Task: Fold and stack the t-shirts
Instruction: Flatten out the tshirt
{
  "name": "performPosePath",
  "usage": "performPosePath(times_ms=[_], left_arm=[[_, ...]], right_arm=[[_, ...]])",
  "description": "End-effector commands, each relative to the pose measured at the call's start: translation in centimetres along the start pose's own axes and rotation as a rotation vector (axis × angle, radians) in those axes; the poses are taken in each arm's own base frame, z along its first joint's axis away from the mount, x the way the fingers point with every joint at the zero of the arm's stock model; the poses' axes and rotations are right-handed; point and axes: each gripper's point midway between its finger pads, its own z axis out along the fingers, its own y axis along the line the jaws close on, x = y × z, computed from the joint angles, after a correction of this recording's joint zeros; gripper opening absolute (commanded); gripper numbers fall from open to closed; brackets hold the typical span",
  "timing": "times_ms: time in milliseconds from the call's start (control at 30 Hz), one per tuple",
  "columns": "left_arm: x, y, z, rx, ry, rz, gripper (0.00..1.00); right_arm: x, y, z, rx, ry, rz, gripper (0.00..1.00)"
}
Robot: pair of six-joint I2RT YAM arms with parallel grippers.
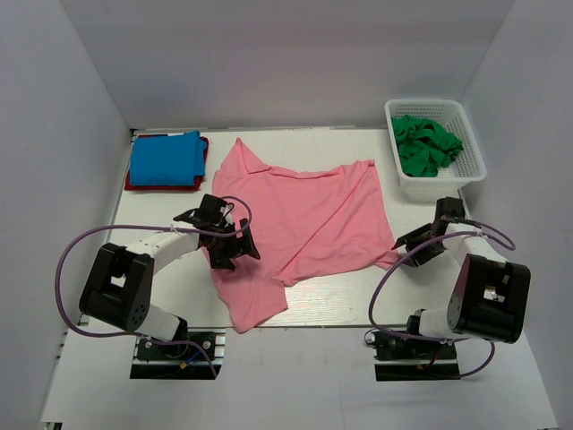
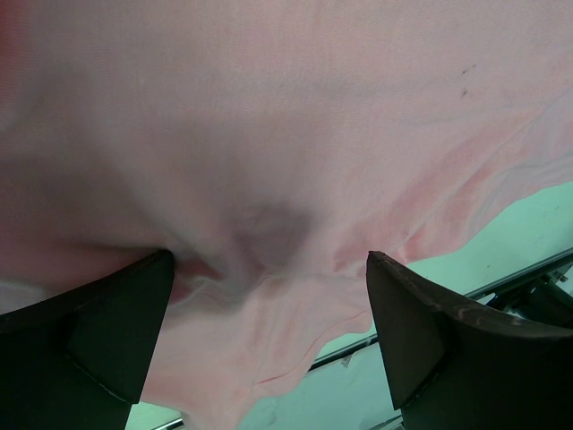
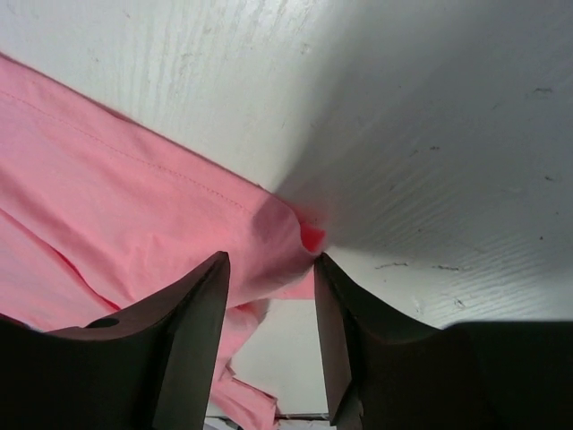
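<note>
A salmon pink t-shirt (image 1: 313, 219) lies spread and rumpled across the middle of the table. My left gripper (image 1: 235, 246) hovers over the shirt's left side, open wide; in the left wrist view pink cloth (image 2: 286, 134) fills the frame beyond the gripper (image 2: 269, 260) and nothing sits between its fingers (image 2: 134, 313). My right gripper (image 1: 412, 244) is at the shirt's right lower corner, jaws part open. In the right wrist view that corner (image 3: 269, 233) lies between the fingertips (image 3: 215, 278), ungripped. A folded bright blue t-shirt (image 1: 166, 159) rests on a red one (image 1: 131, 184) at the back left. Dark green t-shirts (image 1: 428, 145) fill the basket.
The white lattice basket (image 1: 474, 159) stands at the back right corner. White walls close in the table on three sides. Bare table (image 1: 358, 300) shows in front of the pink shirt, and its near edge (image 2: 519, 269) appears in the left wrist view.
</note>
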Motion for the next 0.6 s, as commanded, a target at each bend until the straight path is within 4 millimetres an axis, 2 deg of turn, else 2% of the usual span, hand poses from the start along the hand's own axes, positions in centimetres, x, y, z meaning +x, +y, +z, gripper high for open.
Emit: performPosePath(times_ms=[0,67,200,233,267,333,433,500,567], left_arm=[[0.6,2.2,1.2,-0.079,0.012,0.02,0.99],[0.6,2.2,1.2,-0.079,0.012,0.02,0.99],[0.9,2.5,1.3,-0.084,0.019,0.017,0.99],[0.9,2.5,1.3,-0.084,0.019,0.017,0.99],[0.9,2.5,1.3,-0.084,0.019,0.017,0.99],[0.8,2.6,1.3,-0.092,0.014,0.017,0.99],[0.8,2.6,1.3,-0.092,0.014,0.017,0.99],[0.8,2.6,1.3,-0.092,0.014,0.017,0.99],[1.2,2.8,1.4,-0.097,0.022,0.015,0.99]], right_arm=[[0.0,-0.5,0.7,0.012,0.0,0.023,0.48],[0.1,-1.2,1.0,0.024,-0.012,0.034,0.48],[-0.1,-1.1,1.3,0.012,-0.019,0.048,0.47],[0.0,-1.0,1.4,0.007,-0.009,0.044,0.41],[0.0,-0.9,1.3,0.002,-0.003,0.041,0.24],[0.1,-0.6,1.2,-0.013,-0.003,0.031,0.0],[-0.4,0.2,-0.1,-0.036,-0.027,-0.012,0.0],[-1.4,0.9,-1.6,-0.044,-0.076,-0.069,0.0],[-2.9,3.4,-4.8,-0.102,-0.157,-0.151,0.0]])
